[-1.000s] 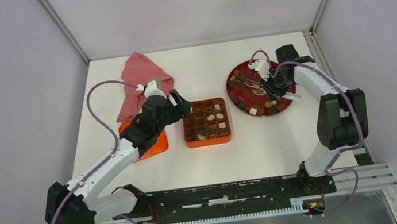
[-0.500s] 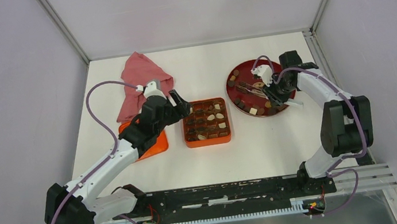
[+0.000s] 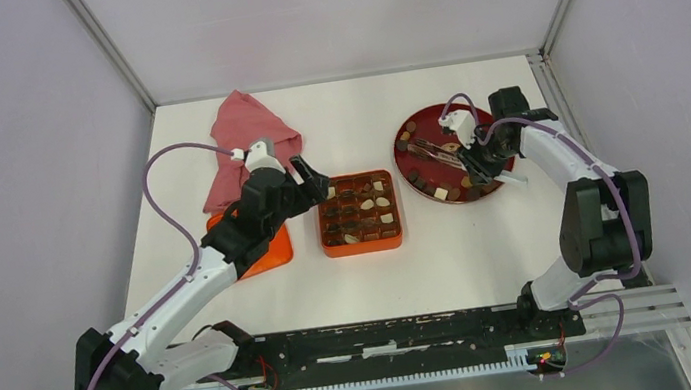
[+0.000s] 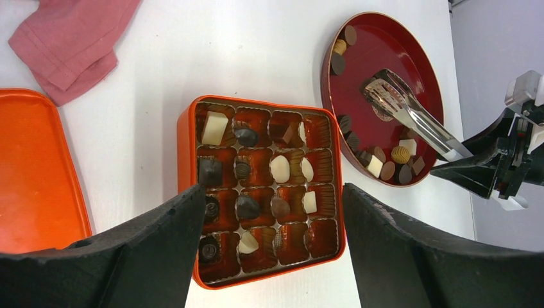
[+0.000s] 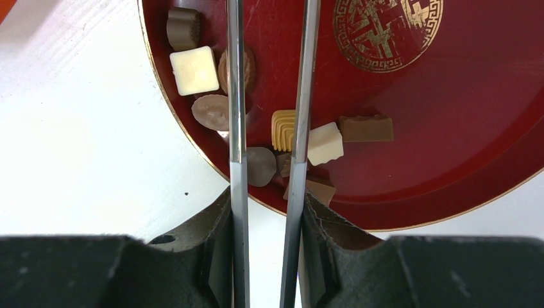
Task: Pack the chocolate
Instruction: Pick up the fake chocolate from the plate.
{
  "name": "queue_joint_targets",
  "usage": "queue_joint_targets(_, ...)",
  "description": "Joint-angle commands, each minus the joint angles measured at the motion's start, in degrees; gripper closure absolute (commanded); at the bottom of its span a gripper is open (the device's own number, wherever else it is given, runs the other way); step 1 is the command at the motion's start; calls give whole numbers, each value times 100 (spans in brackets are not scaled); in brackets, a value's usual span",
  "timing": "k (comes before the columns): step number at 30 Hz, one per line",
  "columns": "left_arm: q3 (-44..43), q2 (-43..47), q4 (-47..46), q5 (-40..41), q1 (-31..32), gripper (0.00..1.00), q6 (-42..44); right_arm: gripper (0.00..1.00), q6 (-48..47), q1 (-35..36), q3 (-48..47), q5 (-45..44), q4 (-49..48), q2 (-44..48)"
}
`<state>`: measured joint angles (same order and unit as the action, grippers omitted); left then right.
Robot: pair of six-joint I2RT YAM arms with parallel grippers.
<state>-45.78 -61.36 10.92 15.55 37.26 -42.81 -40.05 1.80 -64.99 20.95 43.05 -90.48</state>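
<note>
right claw point(image 5: 266, 218) clamped on tongs point(image 5: 235, 96), left claw point(image 4: 271, 199) wide, empty; crowded chocolate point(image 5: 194, 69) at plate point(image 5: 449, 128) rim may get knocked onto table point(image 5: 77, 128) by tong tips

The chocolate point(image 5: 194, 70) comes in dark brown, light brown and cream-white; the plate point(image 5: 449, 128) is dark red with a gold rim and a gold fret medallion point(image 5: 387, 25); box point(image 4: 186, 138) and lid point(image 4: 35, 173) are orange, cloth point(image 4: 74, 38) dusty pink, tongs point(image 5: 236, 96) silver, surface point(image 5: 77, 128) white
</note>
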Motion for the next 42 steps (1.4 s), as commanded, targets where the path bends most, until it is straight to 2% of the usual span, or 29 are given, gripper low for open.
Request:
queue_joint_targets(1,-27,81,-46,150,20,16,-237,100,-63,-12,-16,207,-135,282)
queue_joint_targets(11,-28,95,-6,203,12,12,-267,100,-134,-19,-47,232,-49,370)
queue_joint_targets(18,37,192,-36,288,16,1,-433,100,-134,-13,-164,268,19,395)
queue_joint_targets(42,-36,211,122,374,11,0,-408,100,-218,-13,-503,546,408,634)
